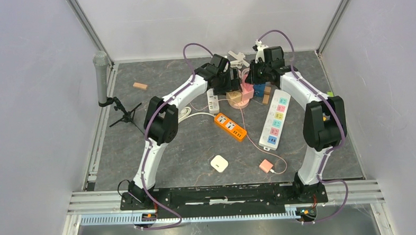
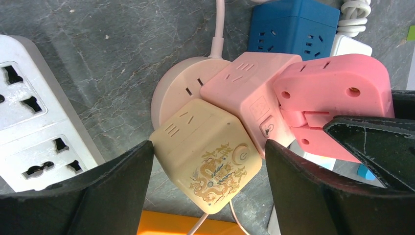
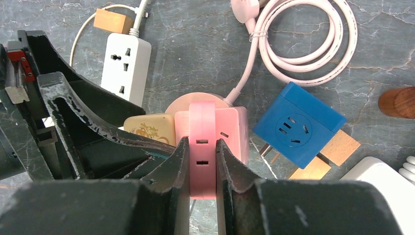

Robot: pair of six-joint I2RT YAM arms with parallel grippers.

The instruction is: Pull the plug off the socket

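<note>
Your right claw (image 3: 201, 147) is clenched on the pink plug (image 3: 201, 117), one finger flat against each broad face. The plug stands on edge between them, slots facing the wrist camera. It butts against the pink cube (image 2: 244, 88), and no gap shows between the two, so you should treat it as seated.

Your left claw (image 2: 208, 152) is released, its jaws spread wide to either side of the cream cube (image 2: 195, 132) with the gold dragon print. The left finger sits right at the cube's corner, but nothing shows it squeezing. The cream cube and the pink cube both sit on the round pink base (image 2: 178, 83), whose cord leaves at 12 o'clock in the left wrist view.

Moving outward in the right wrist view, the blue cube (image 3: 297, 125) lies at 3 o'clock of the plug. A white strip (image 3: 125, 61) lies at 10 o'clock and a coiled pink cord (image 3: 303, 44) at 1 o'clock. From above, the whole cluster sits at 12 o'clock on the surface (image 1: 196, 150), with an orange strip (image 1: 230, 126) nearer the bases.

The grip on the plug looks done. By my reading, bracing the socket cluster and the pull itself are left.
</note>
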